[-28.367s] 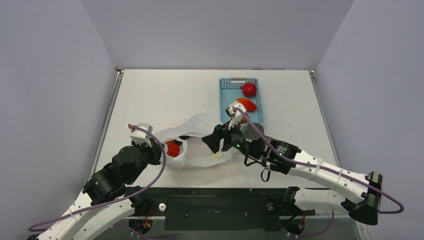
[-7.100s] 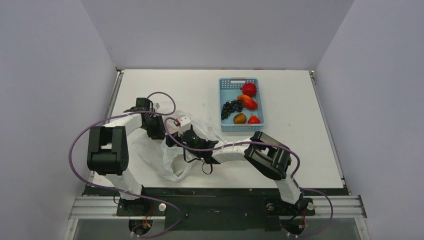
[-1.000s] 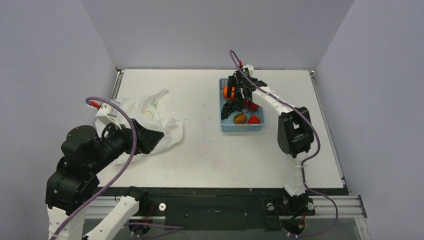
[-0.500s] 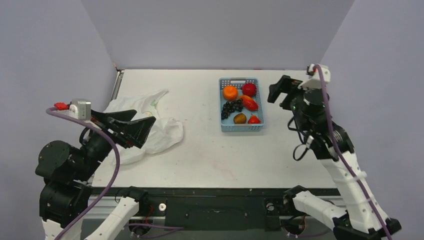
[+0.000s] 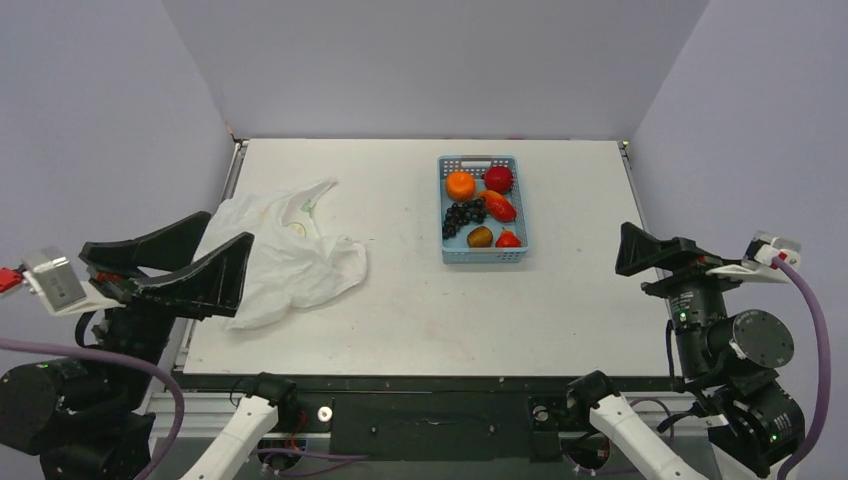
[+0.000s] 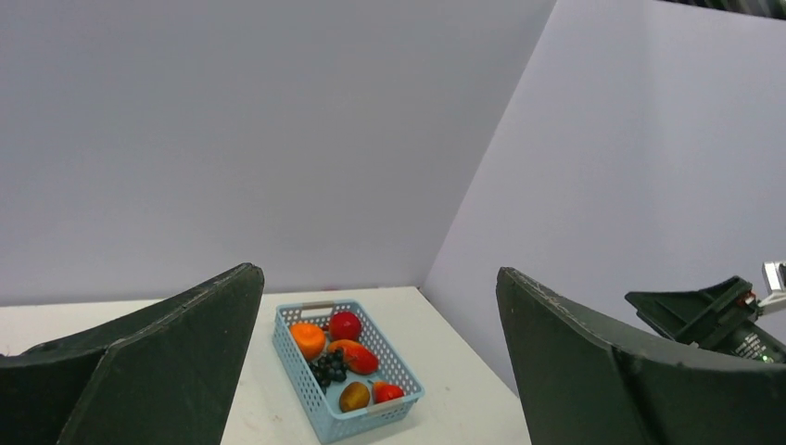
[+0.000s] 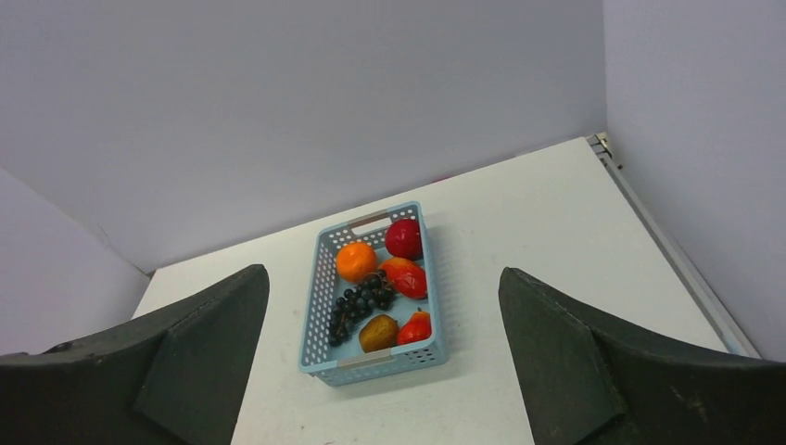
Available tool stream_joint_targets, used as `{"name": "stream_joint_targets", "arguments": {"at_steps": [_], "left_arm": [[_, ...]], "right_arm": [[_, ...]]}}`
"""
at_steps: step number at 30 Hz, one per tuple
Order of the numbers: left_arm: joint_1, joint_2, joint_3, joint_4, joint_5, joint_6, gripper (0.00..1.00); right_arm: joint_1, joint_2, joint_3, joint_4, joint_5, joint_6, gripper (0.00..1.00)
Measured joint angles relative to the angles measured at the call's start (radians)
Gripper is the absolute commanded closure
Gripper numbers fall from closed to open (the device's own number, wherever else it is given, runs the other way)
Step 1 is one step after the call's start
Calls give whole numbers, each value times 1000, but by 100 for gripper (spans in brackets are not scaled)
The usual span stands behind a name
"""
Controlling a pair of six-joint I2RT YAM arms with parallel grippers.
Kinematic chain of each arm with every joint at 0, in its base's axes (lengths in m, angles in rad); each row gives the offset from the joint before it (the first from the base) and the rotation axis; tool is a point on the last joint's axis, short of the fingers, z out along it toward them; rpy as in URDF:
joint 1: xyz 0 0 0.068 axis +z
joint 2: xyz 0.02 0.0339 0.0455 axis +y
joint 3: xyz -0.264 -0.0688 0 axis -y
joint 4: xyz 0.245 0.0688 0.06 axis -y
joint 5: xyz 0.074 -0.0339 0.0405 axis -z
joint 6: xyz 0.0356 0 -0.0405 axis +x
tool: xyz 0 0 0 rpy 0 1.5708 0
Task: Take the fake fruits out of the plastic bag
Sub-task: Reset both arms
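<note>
Plastic bag (image 5: 285, 265) interior hidden under crumpled folds; small red fruit (image 5: 508, 239) too small to identify.

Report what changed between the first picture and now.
The orange, grape bunch and small red fruit are newly in the blue basket. The plastic bag shifted left and lies slack. The left gripper and right gripper pulled back, open and empty. Basket, apple and mango stayed put.

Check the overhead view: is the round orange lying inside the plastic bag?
No, the orange sits in the far left corner of the blue basket, well apart from the crumpled plastic bag.
</note>
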Motion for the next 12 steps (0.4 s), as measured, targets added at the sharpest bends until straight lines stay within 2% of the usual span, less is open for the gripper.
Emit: {"name": "stream_joint_targets", "arguments": {"at_steps": [5, 12], "left_arm": [[0, -10, 53, 2, -35, 21, 3], [0, -11, 34, -3, -60, 25, 3]], "right_arm": [[0, -67, -19, -26, 64, 0, 10], [0, -88, -48, -37, 73, 1, 10]]}}
